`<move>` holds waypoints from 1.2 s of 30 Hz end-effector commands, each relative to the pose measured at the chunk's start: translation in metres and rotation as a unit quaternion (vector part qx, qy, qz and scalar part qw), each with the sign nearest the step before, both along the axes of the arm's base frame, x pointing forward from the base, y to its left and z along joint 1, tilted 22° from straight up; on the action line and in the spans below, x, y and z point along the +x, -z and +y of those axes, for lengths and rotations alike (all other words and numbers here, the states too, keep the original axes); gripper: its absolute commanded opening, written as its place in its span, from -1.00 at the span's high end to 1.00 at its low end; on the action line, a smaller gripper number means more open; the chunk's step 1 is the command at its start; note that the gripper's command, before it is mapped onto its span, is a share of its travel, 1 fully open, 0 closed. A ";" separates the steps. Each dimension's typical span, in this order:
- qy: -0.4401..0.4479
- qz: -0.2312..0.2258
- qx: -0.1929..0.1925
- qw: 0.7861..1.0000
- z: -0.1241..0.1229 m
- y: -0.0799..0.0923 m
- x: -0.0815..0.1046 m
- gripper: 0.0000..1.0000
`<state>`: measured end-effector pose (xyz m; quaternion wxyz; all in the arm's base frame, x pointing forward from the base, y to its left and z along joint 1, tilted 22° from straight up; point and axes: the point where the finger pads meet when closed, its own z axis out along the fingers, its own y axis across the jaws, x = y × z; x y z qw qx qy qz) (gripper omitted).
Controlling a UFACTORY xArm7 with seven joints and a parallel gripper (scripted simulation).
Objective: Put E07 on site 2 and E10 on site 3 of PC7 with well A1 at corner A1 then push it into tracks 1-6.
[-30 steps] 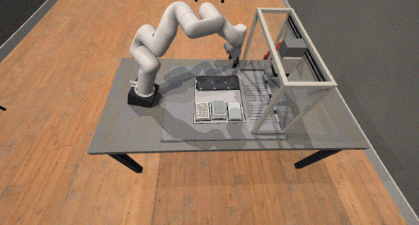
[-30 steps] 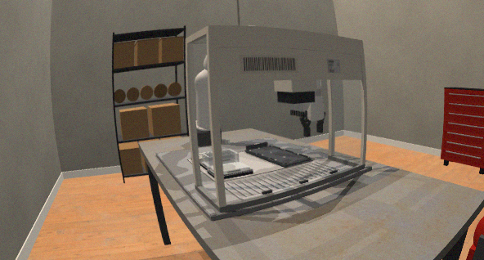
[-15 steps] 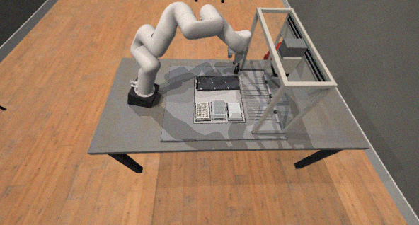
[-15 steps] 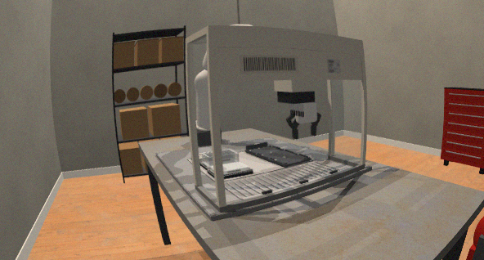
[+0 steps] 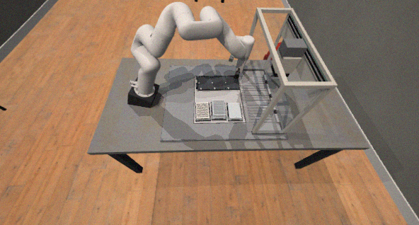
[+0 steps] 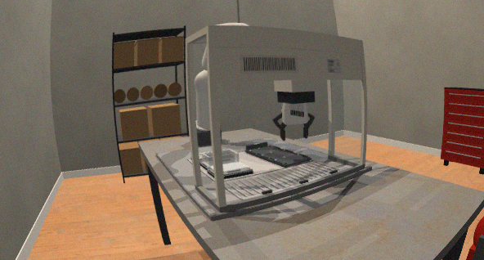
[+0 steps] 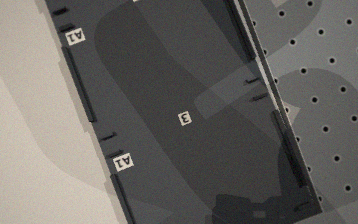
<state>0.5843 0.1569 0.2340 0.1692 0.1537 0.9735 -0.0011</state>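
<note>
Dark flat plate carrier PC7 bare, three pale plates nested, nothing loaded; gripper fingers open, empty

The top view looks steeply down from high and well back, taking in the whole tabletop and much floor. The exterior view stands low, near the tabletop's far side, facing back through the instrument frame toward the arm. The wrist view points straight down, very near the dark plate carrier, turned askew. All three share that carrier.
</note>
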 end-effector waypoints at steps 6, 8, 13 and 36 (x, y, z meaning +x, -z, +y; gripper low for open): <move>0.090 -0.008 0.032 0.995 -0.040 -0.009 0.002 -1.00; 0.090 -0.008 0.032 0.995 -0.048 -0.010 0.002 -1.00; 0.137 -0.011 0.049 0.989 -0.063 -0.012 0.002 -1.00; 0.342 -0.028 0.122 0.931 -0.158 -0.027 -0.011 -1.00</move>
